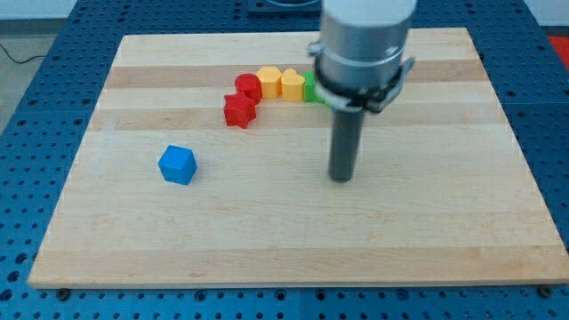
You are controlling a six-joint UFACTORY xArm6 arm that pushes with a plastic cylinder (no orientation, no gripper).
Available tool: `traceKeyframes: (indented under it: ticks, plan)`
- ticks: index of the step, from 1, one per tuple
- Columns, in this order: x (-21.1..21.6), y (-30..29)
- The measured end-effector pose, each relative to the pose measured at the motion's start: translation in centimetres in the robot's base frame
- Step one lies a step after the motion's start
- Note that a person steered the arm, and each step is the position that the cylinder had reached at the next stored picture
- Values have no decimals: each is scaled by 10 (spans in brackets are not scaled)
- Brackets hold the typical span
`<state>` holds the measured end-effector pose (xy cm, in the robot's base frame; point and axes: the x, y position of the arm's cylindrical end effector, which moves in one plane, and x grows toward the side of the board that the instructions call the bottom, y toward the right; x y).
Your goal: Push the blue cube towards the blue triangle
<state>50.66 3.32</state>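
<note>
Blue cube (pixel 178 164) sits alone at the wooden worktop's (pixel 267 240) left; the blue triangle isn't visible. My tip (pixel 342 179), a bare rod gripping nothing, stands well right of it. Red (pixel 239 110), orange (pixel 268 83), yellow (pixel 291 84) and green (pixel 311 87) blocks curve behind.

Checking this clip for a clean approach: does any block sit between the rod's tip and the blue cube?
Nothing visible does. My tip rests on bare wooden board, with the blue cube off to the view's left. The red blocks lie nearer the view's top, clear of that line. No blue triangle shows.
</note>
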Motion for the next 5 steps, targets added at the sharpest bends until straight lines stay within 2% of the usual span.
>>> traceKeyframes:
  ticks: [1, 3, 4, 5]
  plan:
    - [24, -102]
    - [29, -298]
    - [-2, -306]
    - [-21, -264]
